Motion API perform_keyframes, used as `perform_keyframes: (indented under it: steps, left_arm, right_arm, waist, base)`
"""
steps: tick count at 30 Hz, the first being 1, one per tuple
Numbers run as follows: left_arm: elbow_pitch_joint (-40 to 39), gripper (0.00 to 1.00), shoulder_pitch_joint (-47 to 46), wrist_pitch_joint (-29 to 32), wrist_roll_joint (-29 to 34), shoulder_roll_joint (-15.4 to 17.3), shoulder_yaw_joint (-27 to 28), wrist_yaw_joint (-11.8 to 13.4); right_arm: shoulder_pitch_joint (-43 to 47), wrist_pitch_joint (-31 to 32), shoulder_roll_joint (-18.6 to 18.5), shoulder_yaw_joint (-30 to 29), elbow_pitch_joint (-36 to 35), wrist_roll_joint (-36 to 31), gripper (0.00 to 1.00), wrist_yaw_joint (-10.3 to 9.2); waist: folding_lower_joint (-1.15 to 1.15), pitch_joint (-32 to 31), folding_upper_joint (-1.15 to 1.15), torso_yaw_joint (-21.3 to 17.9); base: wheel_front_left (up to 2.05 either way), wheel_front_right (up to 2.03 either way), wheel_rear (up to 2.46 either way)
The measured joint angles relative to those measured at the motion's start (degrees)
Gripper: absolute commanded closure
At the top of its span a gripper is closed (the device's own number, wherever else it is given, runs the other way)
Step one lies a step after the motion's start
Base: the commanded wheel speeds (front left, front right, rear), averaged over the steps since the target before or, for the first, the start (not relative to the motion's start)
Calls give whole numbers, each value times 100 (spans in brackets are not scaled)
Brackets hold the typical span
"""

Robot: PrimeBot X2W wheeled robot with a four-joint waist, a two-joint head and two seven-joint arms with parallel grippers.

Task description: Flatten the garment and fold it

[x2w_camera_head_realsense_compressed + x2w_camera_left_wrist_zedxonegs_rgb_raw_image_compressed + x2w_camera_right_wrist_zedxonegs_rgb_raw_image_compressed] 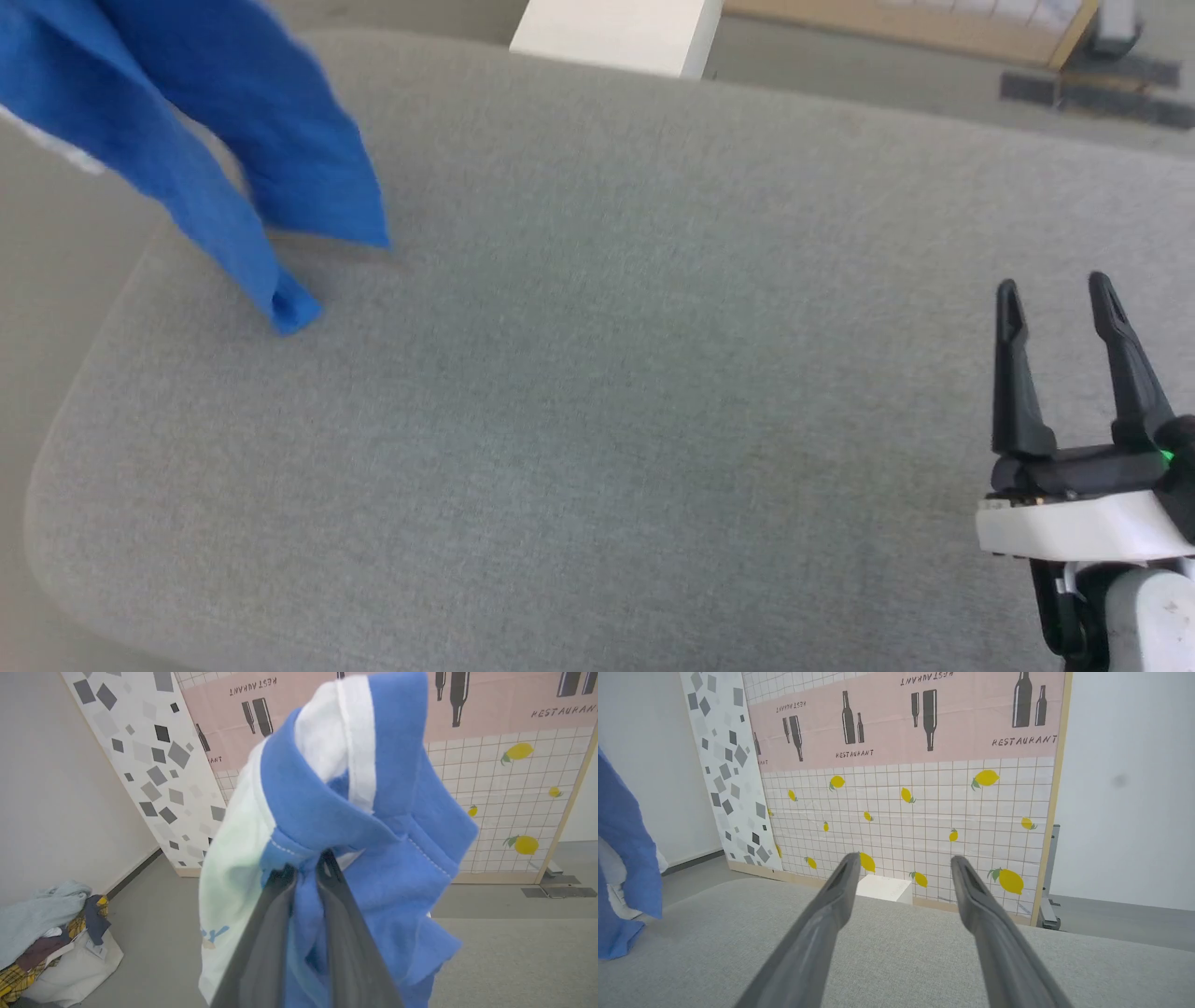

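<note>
Left wrist view: the left gripper (306, 863) has its two dark fingers pressed almost together, pinching a bunched fold of the shirt (317, 802) at their tips. Blue cloth with a white-stitched hem wraps around both fingertips. A white strip with a seam rises just beyond them. More white cloth, with a bit of light-blue lettering, hangs down to the left of the fingers. Low and well to the left of this gripper, a pile of clothes (42, 924) sits on a white bag (74, 970) on the floor, against the wall.

From the head camera, the right gripper (1050, 294) has its fingers spread wide, with the grey table (597, 420) showing between them. The blue part of the shirt hangs far to this gripper's left. Its lowest corner is at the table top, but I cannot tell whether it touches. Straight ahead of the right gripper, past the table's far edge, stands a small white box (885, 889). Behind that is a screen (924, 802) printed with lemons and bottles.
</note>
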Motion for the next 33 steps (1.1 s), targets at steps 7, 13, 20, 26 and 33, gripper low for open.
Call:
perform_keyframes:
  steps: [7, 13, 20, 26, 33]
  left_arm:
    - [-866, 100, -527, 326, -89, -644, -175, 265]
    - [-1447, 100, -751, 444, -189, -1390, -430, 568]
    - [-1960, 100, -767, 580, -416, -2172, -824, 801]
    - [-2374, 100, -394, 633, -427, -2598, -1336, 925]
    - [-2279, 100, 860, 387, -498, -3061, -1919, 1196]
  right_arm:
    - [88, -14, 1, -339, -4, 131, 0, 0]
    - [91, -14, 0, -571, -42, 188, 0, 0]
    - [74, -14, 1, -832, -104, 237, 0, 0]
    - [20, -14, -1, -1112, -214, 286, 0, 0]
    - [-70, -14, -1, -1158, -237, 397, 0, 0]
  waist:
    - [0, -490, 0, -264]
    - [0, -682, 0, -591]
    - [0, -741, 0, -1039]
    - [0, -637, 0, -1415]
    - [0, -285, 0, -1720]
  base:
    - [0, 0, 0]
    - [0, 0, 0]
    - [0, 0, 0]
    - [0, 0, 0]
    - [0, 0, 0]
